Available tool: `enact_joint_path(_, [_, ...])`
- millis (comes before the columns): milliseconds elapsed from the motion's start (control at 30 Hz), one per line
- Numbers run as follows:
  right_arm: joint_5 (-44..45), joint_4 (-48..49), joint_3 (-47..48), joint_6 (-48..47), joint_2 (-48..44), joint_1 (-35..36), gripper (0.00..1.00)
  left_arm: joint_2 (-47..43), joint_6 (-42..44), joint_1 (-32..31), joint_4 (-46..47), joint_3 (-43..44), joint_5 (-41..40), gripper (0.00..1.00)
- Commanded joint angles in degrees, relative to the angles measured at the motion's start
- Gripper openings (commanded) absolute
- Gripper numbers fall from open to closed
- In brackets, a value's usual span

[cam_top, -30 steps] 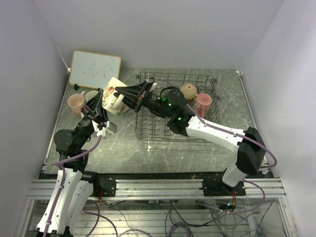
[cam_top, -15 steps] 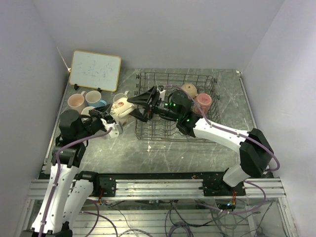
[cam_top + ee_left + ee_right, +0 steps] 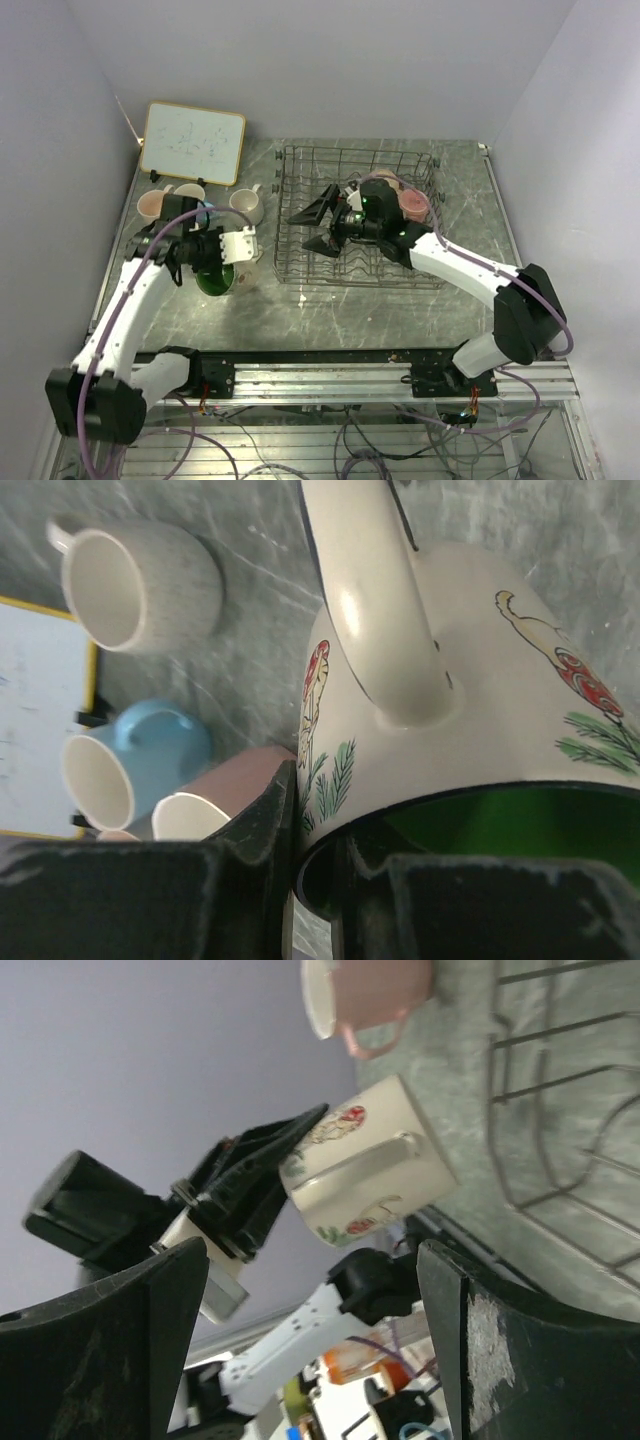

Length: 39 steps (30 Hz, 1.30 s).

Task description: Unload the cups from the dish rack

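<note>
While left jaws clamp beige mug's (image 3: pixel 500 710) rim, right jaws gape (over rack (image 3: pixel 300 262) edge).

- A whiteboard (image 3: pixel 192 143) with a thin yellowish frame stands at the far left corner of the worktop (image 3: pixel 330 310). It leans back toward the wall and is turned slightly askew. Its white face carries faint scribbles too small to read, and two small dark feet show under its lower edge.
- The worktop is a grey-green slab streaked with pale, marble-like veins, with a narrow metal strip along its left and right sides.
- Plain pale lilac walls (image 3: pixel 330 60) close the scene on the left, back and right.
- A silvery slotted aluminium rail (image 3: pixel 330 380) runs along the near edge of the worktop.
- Below that rail hangs a tangle of cables (image 3: pixel 370 445), some dark and some lilac.
</note>
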Motion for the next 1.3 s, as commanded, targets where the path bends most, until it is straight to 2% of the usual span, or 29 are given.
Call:
enact_joint_path(0, [6.2,-13.6,0.7,-11.6,-3.8,-2.2,0.86,6.5,-6.4,-2.6,0.7,7.1,-6.5,0.07])
enact_joint_path(167, [8.7,-16.8,-1.3,-14.8,-6.7,-6.2,0.86,16.6,-14.1,-7.1,2.5,11.6,-16.9,0.07])
enact_joint_path(333, [11.7,-22.0,-3.0,-19.0,-11.2,-10.4,0.86,24.6,-17.3,-7.7,4.0,14.7,-23.4,0.07])
enact_joint_path(667, [12.2,-25.3,-5.1,-21.6,-15.6,-15.5,0.86,31.8,-12.6,-8.1,8.5,17.2,-28.1,0.07])
enact_joint_path(967, [13.2,-27.0,-5.1,-23.0,-16.7,-17.1,0.85,36.5,-8.1,-8.6,9.5,21.1,-28.1,0.08])
enact_joint_path(1000, [13.9,-27.7,-4.6,-23.6,-16.9,-17.3,0.86,36.6,-7.8,-8.7,9.3,21.3,-27.8,0.17])
enact_joint_path(1100, [15.9,-29.9,-3.0,-25.3,-16.6,-17.8,0.86,36.4,-7.5,-8.9,8.4,21.9,-26.4,0.57])
enact_joint_path(1133, [16.3,-30.5,-2.6,-25.8,-16.5,-18.0,0.87,36.2,-7.5,-9.0,7.9,22.0,-25.8,0.66])
enact_joint_path(1233, [17.7,-31.8,-2.0,-27.0,-15.7,-18.4,0.87,35.0,-7.4,-9.0,6.8,22.3,-24.8,0.82])
enact_joint_path(1267, [18.3,-32.3,-2.0,-27.4,-15.5,-18.6,0.87,34.5,-7.4,-9.0,6.8,22.3,-24.6,0.84])
